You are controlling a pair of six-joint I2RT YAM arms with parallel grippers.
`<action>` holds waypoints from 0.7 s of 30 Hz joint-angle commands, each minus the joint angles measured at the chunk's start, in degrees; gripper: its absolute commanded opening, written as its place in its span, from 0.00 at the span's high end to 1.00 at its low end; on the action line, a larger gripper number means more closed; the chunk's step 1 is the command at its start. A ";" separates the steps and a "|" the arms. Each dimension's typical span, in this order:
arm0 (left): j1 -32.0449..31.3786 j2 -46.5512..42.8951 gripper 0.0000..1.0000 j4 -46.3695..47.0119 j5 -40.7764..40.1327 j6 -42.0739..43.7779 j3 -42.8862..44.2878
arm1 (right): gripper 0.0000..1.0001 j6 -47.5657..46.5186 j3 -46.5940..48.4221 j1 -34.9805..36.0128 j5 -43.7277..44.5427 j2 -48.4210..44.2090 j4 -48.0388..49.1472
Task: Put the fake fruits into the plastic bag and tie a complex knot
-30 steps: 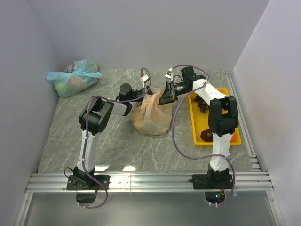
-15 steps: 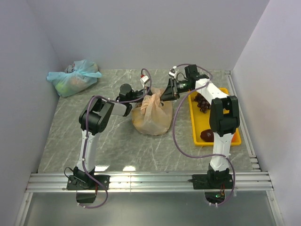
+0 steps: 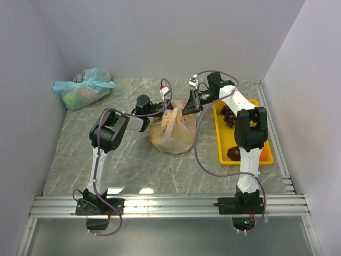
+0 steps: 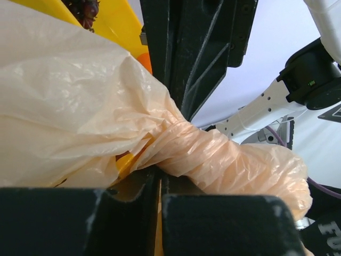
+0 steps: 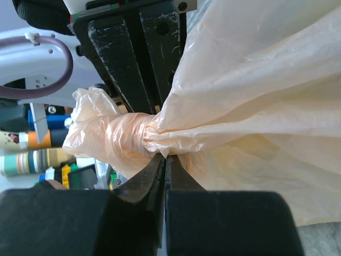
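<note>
Your plastic bag [image 4: 69,96] is thin translucent peach film, crinkled and softly shiny, twisted rope-tight at the neck. The fingers [image 5: 114,48] of the left gripper [image 5: 146,106] look like matt black plastic, scuffed with pale scratches. You have a glossy yellow plastic tray [image 3: 219,141], a glossy maroon fruit [image 3: 233,153] in it, a smooth grey stone-veined table [image 3: 80,160], and dull brushed-metal rails [image 3: 170,205] along its near edge

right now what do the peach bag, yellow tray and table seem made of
Bag: thin plastic film, translucent, softly glossy; it crinkles and twists into a tight neck.
Tray: probably rigid plastic, smooth even yellow with a raised rim.
Table: grey marble-look top with pale veins; real stone or laminate, can't tell.
</note>
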 commanded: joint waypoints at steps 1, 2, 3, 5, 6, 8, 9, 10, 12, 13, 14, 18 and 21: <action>-0.52 -3.04 0.89 0.20 -0.15 2.47 1.28 | 1.00 -4.40 2.69 0.71 -0.50 0.31 -4.65; -0.35 -3.31 0.87 -0.07 -0.15 2.65 1.01 | 1.00 -3.97 2.51 0.45 -0.24 0.13 -4.39; -0.26 -4.09 0.82 -1.20 -0.15 3.00 0.31 | 1.00 -3.96 2.42 0.28 -0.50 -0.13 -3.78; 0.09 -5.06 0.78 -2.78 0.03 4.84 -0.39 | 1.00 -4.22 2.68 0.01 -0.42 -0.13 -3.69; 0.36 -5.85 0.76 -5.14 0.11 5.54 -0.66 | 1.00 -4.40 2.86 0.01 -0.42 0.04 -4.12; 0.53 -6.47 0.71 -7.00 0.11 7.39 -1.27 | 1.00 -5.10 3.74 -0.08 -0.50 0.39 -4.91; 0.71 -6.91 0.70 -7.71 0.20 7.83 -1.27 | 1.00 -5.28 4.00 0.01 -0.59 0.48 -5.44; 0.71 -6.91 0.69 -8.76 0.12 8.36 -1.36 | 1.00 -5.28 3.92 0.01 -0.68 0.40 -5.36; 0.80 -6.83 0.69 -9.47 -0.06 8.62 -1.10 | 1.00 -5.11 3.66 0.01 -0.77 0.31 -5.18; 0.80 -6.74 0.78 -7.91 -0.15 8.02 -0.75 | 1.00 -5.19 3.74 0.10 -0.86 0.31 -5.18; 0.71 -6.30 0.85 -6.41 -0.24 7.23 -0.57 | 1.00 -4.93 3.39 0.01 -1.03 0.22 -4.92; 0.10 -2.79 1.00 1.76 -0.32 1.34 1.71 | 0.76 -5.89 4.97 1.15 -1.30 1.18 -8.23; -0.08 -1.12 1.00 5.73 -1.29 -2.36 3.20 | 0.53 -7.04 4.97 1.85 -0.77 1.45 -9.92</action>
